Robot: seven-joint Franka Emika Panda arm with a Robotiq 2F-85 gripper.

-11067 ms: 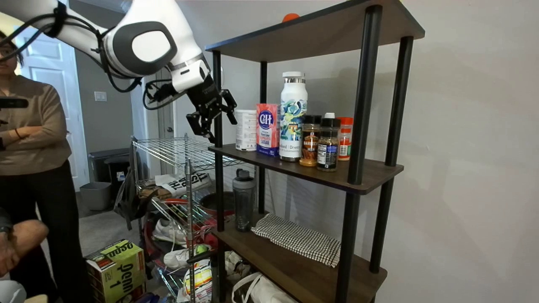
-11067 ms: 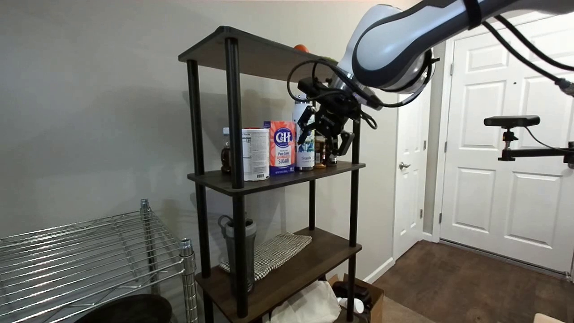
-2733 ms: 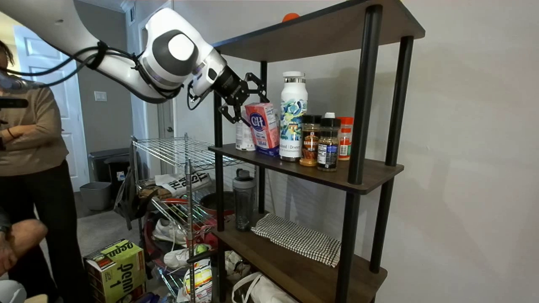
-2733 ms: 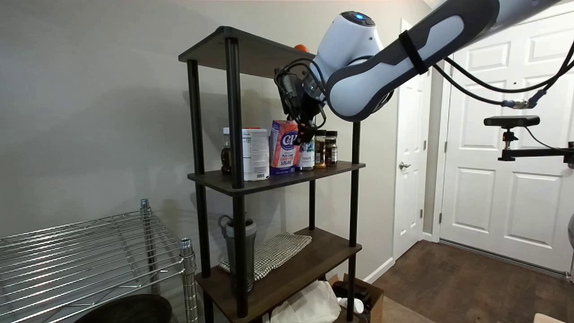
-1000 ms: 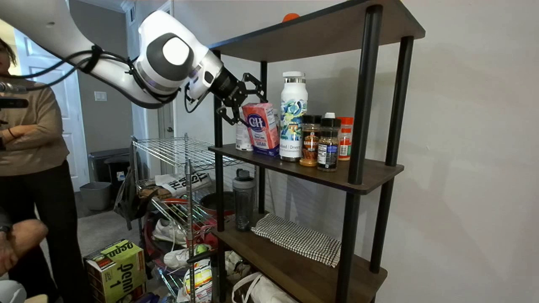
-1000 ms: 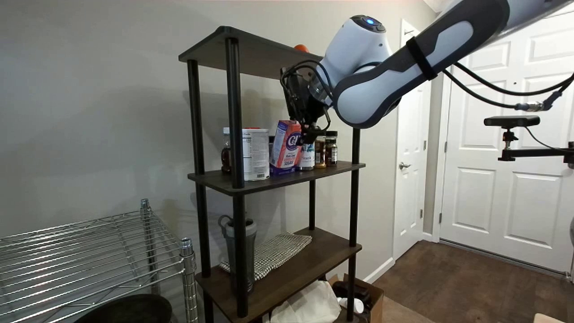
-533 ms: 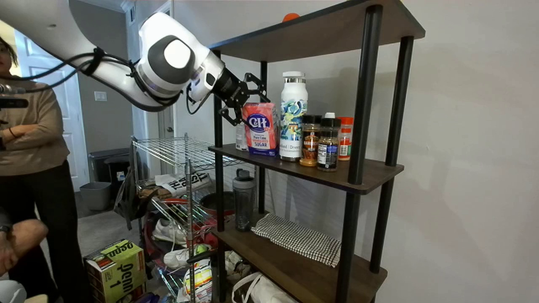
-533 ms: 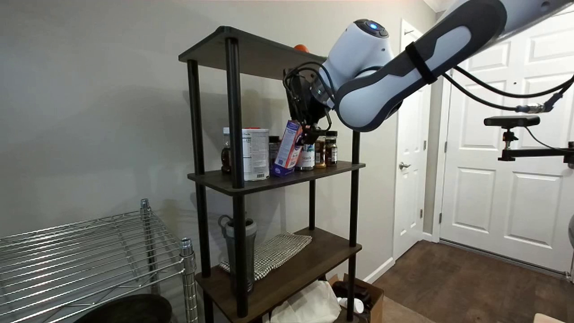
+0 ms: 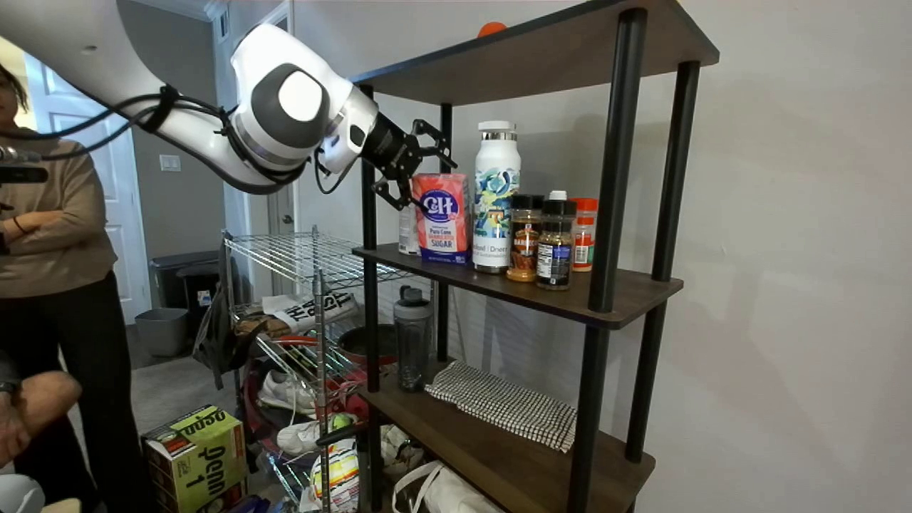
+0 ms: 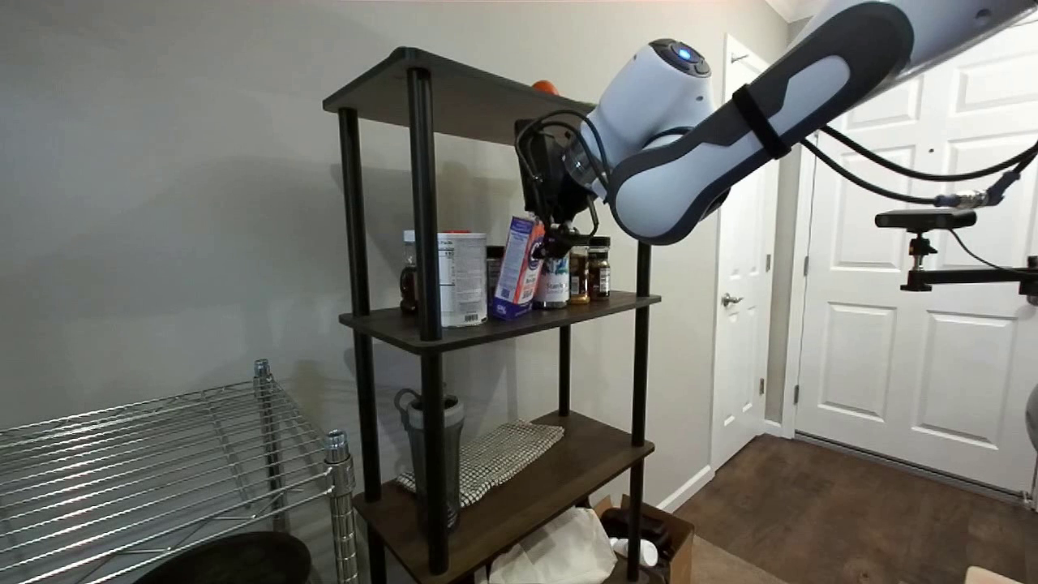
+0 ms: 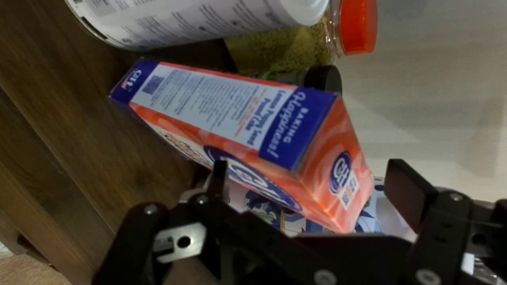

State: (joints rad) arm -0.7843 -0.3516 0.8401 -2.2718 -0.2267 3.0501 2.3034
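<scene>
Where the gripper [image 11: 311, 180] stands: at the upper end of the sugar box [image 9: 443, 228], jaws spread wide, one to each side of it as seen in the wrist view; whether either jaw touches the box cannot be told.
Sugar box: red and blue, on the grocery shelf [image 9: 634, 288] near its front edge; an exterior view shows it tilted, its top leaning toward the white bottle [image 9: 496, 192].
White bottle: upright, just beside the sugar box.
White canister [image 10: 464, 280]: upright on the sugar box's other side, near a front corner of the grocery shelf.
Back edge of the grocery shelf: in the wrist view, an orange-capped jar [image 11: 293, 43] beside the white canister and a black-capped jar [image 11: 324, 79] behind the sugar box.
Spice jars [image 9: 525, 246]: three together beyond the white bottle, toward the grocery shelf's opposite end.
Lower shelf [image 9: 456, 431]: a gray shaker bottle [image 9: 412, 345] near one end; a checked cloth [image 9: 506, 406] toward the back edge.
</scene>
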